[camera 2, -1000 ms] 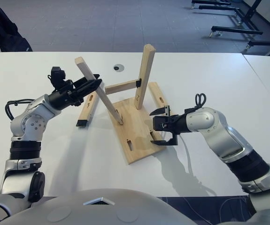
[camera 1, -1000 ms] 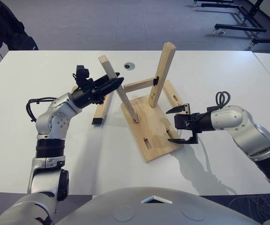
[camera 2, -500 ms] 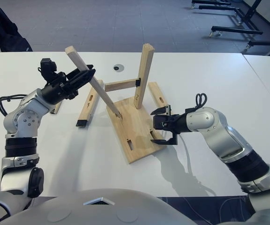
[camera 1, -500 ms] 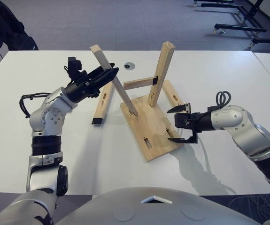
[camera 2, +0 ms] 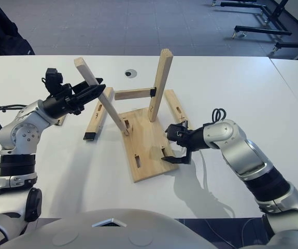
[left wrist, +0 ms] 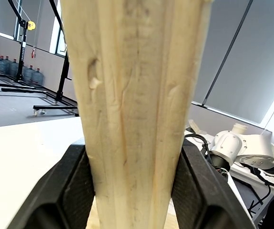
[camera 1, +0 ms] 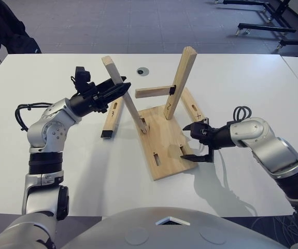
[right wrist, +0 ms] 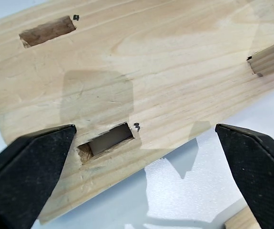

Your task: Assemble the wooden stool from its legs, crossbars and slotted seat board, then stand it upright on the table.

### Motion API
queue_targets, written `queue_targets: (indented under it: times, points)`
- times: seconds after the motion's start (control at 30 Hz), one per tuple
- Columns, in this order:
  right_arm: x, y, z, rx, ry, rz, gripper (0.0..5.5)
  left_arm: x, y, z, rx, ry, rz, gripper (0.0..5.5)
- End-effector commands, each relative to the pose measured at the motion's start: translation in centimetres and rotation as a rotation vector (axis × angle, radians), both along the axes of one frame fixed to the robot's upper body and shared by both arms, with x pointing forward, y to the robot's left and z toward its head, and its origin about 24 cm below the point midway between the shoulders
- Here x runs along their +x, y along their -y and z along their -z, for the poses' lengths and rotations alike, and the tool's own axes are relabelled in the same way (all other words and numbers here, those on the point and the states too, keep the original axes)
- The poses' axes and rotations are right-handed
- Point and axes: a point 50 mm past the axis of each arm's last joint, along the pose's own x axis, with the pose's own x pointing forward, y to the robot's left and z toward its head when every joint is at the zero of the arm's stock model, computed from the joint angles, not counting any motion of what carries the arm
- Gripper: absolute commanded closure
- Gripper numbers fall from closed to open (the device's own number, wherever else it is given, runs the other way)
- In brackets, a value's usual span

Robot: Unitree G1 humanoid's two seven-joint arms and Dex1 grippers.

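With your left pincer (camera 1: 122,89) clamped on the tilted leg (camera 1: 135,111), its lower end at the seat board (camera 1: 156,140) lying flat on the tabletop (camera 1: 242,88), and your right pincer (camera 1: 187,141) gaping wide at the board's right edge, a slanted push could skid the unheld board and topple the upright leg (camera 1: 179,83).

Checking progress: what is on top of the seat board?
An upright leg with a crossbar stands on the seat board; the left tool holds a second leg tilted onto it. Only the slot beneath the upright leg is covered.
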Motion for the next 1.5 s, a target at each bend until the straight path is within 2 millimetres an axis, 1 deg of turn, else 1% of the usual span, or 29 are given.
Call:
queue_targets:
  times: [0.03, 0.3, 0.43, 0.53, 0.67, 0.77, 0.87, 1.23, 1.4, 1.5]
  points:
    - [-0.4, 0.0, 0.5, -0.017, -0.022, -0.006, 0.1, 0.4, -0.4, -1.5, 0.048, 0.072, 0.001, 3.46]
    - [-0.4, 0.3, 1.1, -0.057, 0.0, -0.013, 0.1, 1.1, -0.7, -2.5, 0.057, 0.106, -0.001, 3.46]
    - [-0.2, 0.2, 0.8, -0.045, -0.004, 0.002, 0.1, 1.3, -1.0, -3.0, 0.026, 0.114, -0.005, 3.46]
    - [0.6, -0.3, -0.4, 0.025, -0.023, 0.043, 0.1, 1.5, -1.3, -2.8, 0.03, 0.109, -0.006, 3.46]
    - [1.8, -1.1, -2.5, 0.139, -0.041, 0.095, 0.1, 1.7, -1.4, -2.2, 0.036, 0.097, -0.004, 3.46]
    - [2.6, -1.2, -3.7, 0.182, -0.038, 0.124, 0.1, 1.9, -1.5, -1.9, 0.04, 0.089, -0.002, 3.46]
    - [3.2, -1.3, -4.4, 0.202, -0.033, 0.137, 0.1, 2.2, -1.4, -1.8, 0.035, 0.088, 0.0, 3.46]
    - [3.7, -0.6, -4.4, 0.204, -0.06, 0.16, 0.1, 2.4, -0.4, -2.3, 0.003, 0.12, 0.014, 3.46]
    - [3.8, -0.7, -4.4, 0.201, -0.064, 0.15, 0.1, 2.2, 0.2, -1.6, -0.002, 0.107, 0.021, 3.46]
    - [3.8, -0.8, -4.4, 0.195, -0.066, 0.141, 0.1, 2.2, 0.1, -1.1, -0.003, 0.098, 0.013, 3.46]
